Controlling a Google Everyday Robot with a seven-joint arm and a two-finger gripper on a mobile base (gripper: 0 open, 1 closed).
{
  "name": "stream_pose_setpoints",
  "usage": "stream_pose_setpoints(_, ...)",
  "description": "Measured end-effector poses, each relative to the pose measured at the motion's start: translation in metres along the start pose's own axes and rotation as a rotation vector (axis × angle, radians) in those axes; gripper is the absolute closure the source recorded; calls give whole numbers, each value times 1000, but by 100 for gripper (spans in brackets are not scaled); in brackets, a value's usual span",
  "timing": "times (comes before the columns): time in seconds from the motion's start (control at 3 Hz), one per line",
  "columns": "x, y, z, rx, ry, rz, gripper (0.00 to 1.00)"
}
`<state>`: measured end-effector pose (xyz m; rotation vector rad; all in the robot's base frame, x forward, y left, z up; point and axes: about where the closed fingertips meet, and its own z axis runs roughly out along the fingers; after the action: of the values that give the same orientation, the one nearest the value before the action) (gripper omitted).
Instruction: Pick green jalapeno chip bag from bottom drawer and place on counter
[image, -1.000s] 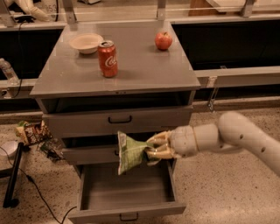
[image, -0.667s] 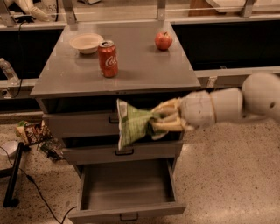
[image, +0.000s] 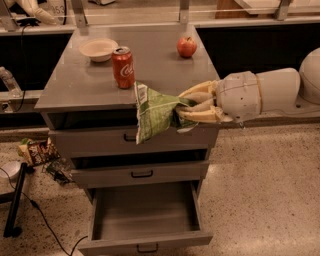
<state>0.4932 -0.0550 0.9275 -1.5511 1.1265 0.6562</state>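
My gripper (image: 184, 107) is shut on the green jalapeno chip bag (image: 152, 112), a crinkled green foil bag with pale patches. It holds the bag in the air at the front edge of the counter (image: 90, 82), about level with the top. The bag hangs down in front of the top drawer. The arm reaches in from the right. The bottom drawer (image: 145, 212) stands pulled open below and shows nothing inside.
On the counter stand a red soda can (image: 123, 67), a pale bowl (image: 98, 49) and a red apple (image: 186, 47). Dark snack packets (image: 36, 150) lie on the floor at the left, beside a black stand and cable. The two upper drawers are shut.
The gripper has lifted the green bag from the level of the middle drawer up to the counter's front edge. The arm has risen with it.
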Motion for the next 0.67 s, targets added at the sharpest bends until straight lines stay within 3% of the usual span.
stream_pose_setpoints(0.67, 16, -75, -24, 104, 105, -116, 100)
